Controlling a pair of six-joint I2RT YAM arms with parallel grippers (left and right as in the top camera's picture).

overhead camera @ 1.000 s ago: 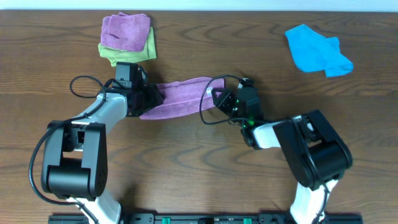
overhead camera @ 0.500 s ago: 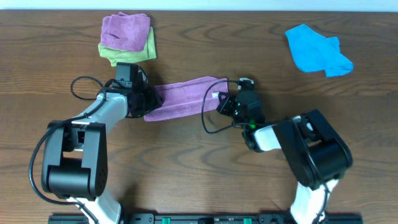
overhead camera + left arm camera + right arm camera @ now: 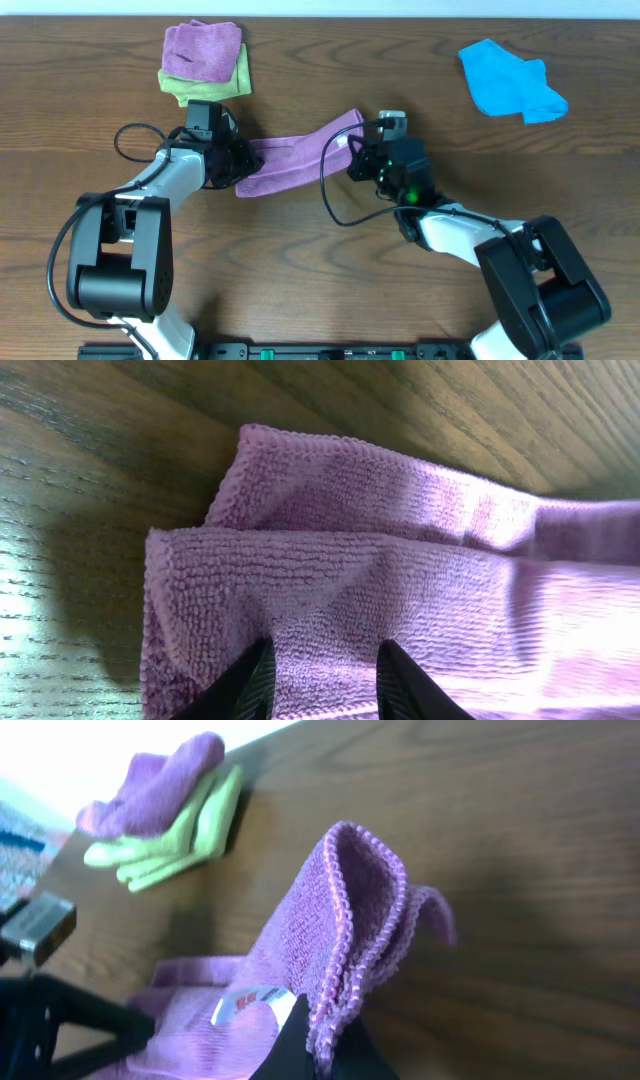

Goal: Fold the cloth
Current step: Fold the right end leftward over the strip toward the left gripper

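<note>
The lilac-purple cloth (image 3: 295, 155) is stretched in a narrow folded band between my two grippers at the table's middle. My left gripper (image 3: 236, 166) is partly open around its left end; in the left wrist view the cloth (image 3: 380, 570) fills the gap between the fingers (image 3: 325, 682). My right gripper (image 3: 356, 154) is shut on the right end and holds it raised off the table. In the right wrist view the cloth's stitched edge (image 3: 345, 910) stands up from the fingers (image 3: 320, 1045), and the white tag (image 3: 245, 1005) shows beside them.
A small folded purple cloth (image 3: 203, 47) lies on a green cloth (image 3: 236, 78) at the far left; both show in the right wrist view (image 3: 160, 780). A bright blue cloth (image 3: 510, 80) lies crumpled at the far right. Cables loop beside both arms.
My right gripper has moved toward the far side and lifted the cloth's right end. The cloth's left end has shifted slightly right.
</note>
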